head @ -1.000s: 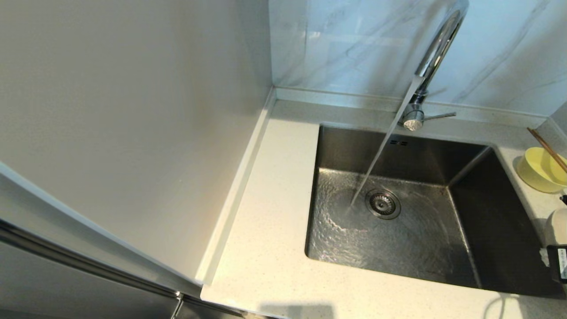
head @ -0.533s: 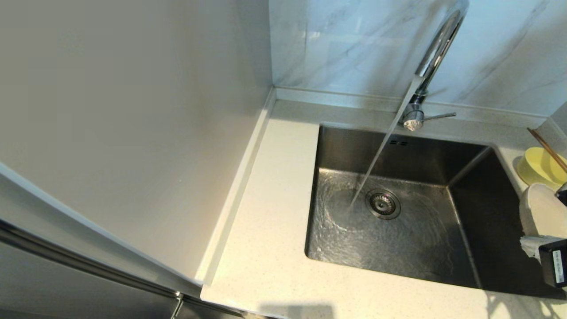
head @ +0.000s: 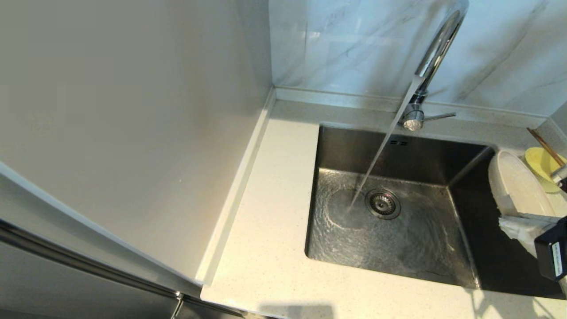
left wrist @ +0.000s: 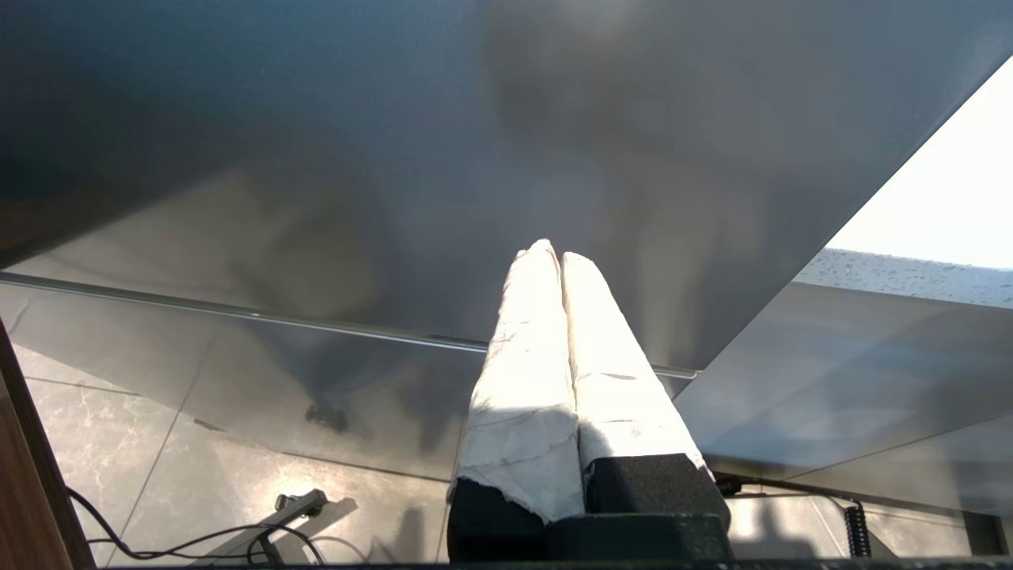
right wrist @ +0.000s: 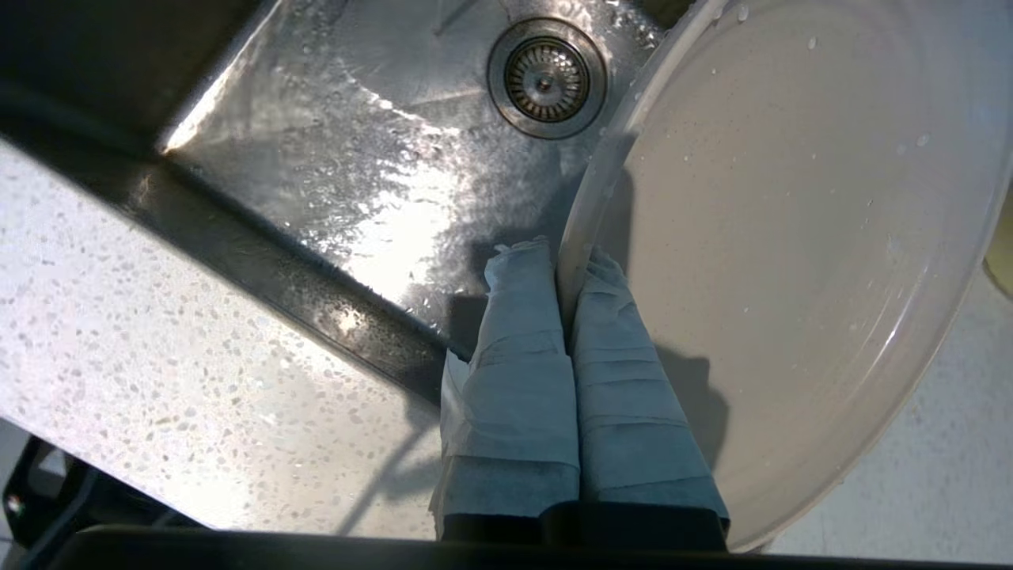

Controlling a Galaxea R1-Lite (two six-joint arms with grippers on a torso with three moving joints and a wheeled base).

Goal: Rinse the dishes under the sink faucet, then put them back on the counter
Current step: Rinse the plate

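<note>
Since a moment ago the plate (head: 516,186) has swung out over the sink (head: 398,248) rim. Right wrist: right tool (right wrist: 566,261) pinches its wet, slippery, breakable rim. Left wrist: left tool (left wrist: 554,257) closed, empty.

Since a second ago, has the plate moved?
Yes. The plate, held by the right gripper, moved left from the counter edge over the sink, toward the drain strainer.

Your way across the sink (head: 398,230) is open; only the faucet (head: 436,53) and its water stream (head: 376,159) stand between the held plate (head: 516,186) and the left counter (head: 270,212)
</note>
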